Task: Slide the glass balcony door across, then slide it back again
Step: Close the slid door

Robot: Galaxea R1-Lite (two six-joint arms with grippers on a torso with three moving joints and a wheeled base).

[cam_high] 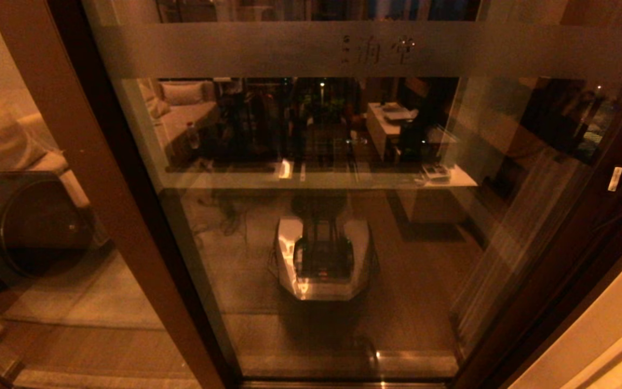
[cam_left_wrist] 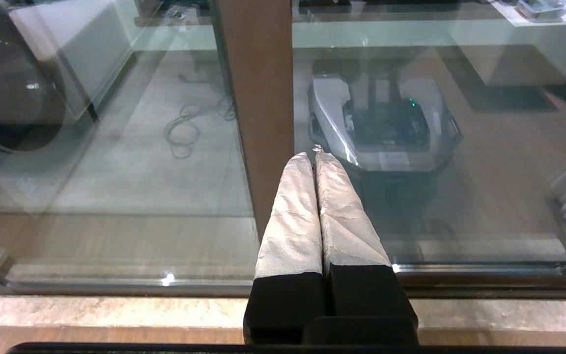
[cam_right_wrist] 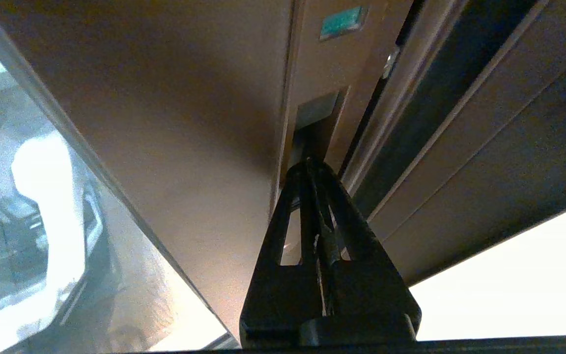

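Observation:
The glass balcony door [cam_high: 289, 48] fills the head view, its frosted band with faint characters running across the top and a dark reddish-brown frame around it. Neither gripper shows in the head view. In the right wrist view my right gripper [cam_right_wrist: 309, 164] is shut, its black tips set into the lower end of the slim recessed handle slot [cam_right_wrist: 315, 123] in the door's stile [cam_right_wrist: 189, 123]. My left gripper [cam_left_wrist: 315, 156] is shut with nothing between its white-wrapped fingers [cam_left_wrist: 293, 221]. Its tips point at the edge of a brown upright stile [cam_left_wrist: 258, 88]; whether they touch it I cannot tell.
The robot's own base is mirrored in the glass [cam_high: 322, 259]. A dark round-fronted washing machine [cam_high: 25, 227] stands behind the left panel. A pale stone sill [cam_left_wrist: 116, 312] runs below the door track. A white sticker [cam_high: 615, 178] sits on the right stile, with a pale wall [cam_high: 602, 346] beyond.

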